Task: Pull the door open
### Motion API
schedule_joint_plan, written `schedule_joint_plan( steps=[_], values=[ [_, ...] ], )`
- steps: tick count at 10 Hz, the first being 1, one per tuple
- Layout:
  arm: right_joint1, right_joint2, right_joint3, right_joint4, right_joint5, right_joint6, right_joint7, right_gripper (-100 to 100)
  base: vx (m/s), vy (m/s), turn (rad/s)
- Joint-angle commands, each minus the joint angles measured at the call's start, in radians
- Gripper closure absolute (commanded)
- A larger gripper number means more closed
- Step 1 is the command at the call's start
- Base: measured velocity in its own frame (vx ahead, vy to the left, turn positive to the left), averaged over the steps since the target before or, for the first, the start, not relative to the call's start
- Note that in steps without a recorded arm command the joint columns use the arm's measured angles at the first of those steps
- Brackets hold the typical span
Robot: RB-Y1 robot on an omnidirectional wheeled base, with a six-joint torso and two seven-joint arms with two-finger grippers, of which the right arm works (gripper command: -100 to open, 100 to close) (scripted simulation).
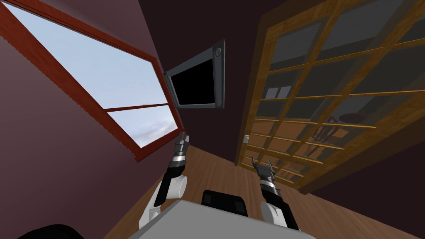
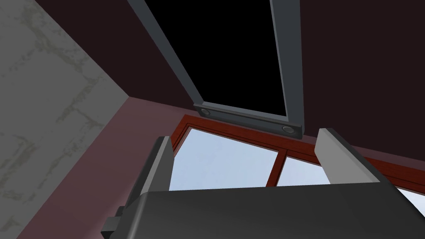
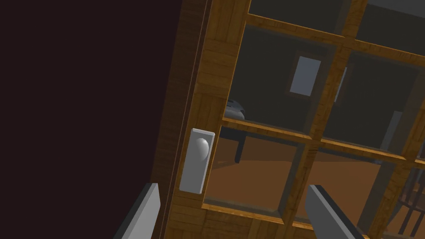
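Door (image 1: 332, 83) sat off to the right in the head view, a wooden grid of glass panes, shut as far as I could tell, with a small pale handle plate (image 1: 246, 139) on its near edge. Just short of it hovered the right gripper (image 1: 262, 165), fingers apart and holding nothing. Over by the red-framed window (image 1: 103, 83), under a dark wall screen (image 1: 195, 83), the left gripper (image 1: 182, 137) was parked. With the wood floor (image 1: 224, 170) and maroon walls it made a pretty tight corner, so my worry was the door swinging in and bumping the base.

Left wrist view was quick: blades spread, empty, doing nothing.

Right wrist view was the interesting one. The round knob (image 3: 202, 147) on its plate lay ahead of the open blades and clear of both. It was also off-centre, nearer the finger (image 3: 146, 207) on the dark wall (image 3: 83, 103) side. Closing from there would probably pinch the wooden stile or skid off, since thin blades on a smooth dome don't grip much. A crooked push could also jab a pane (image 3: 265, 87). Through the glass I could make out an orange floor and some dark furniture.
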Motion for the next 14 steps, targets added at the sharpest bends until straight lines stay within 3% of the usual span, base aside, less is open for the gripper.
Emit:
schedule_joint_plan(
  steps=[1,14],
  values=[
    [-0.007,-0.005,0.009,0.030,-0.019,-0.010,-0.029,-100,0.099,-0.009,0.064],
    [-0.067,-0.053,0.093,0.310,-0.202,-0.094,-0.294,-100,0.131,-0.021,0.076]
  ],
)
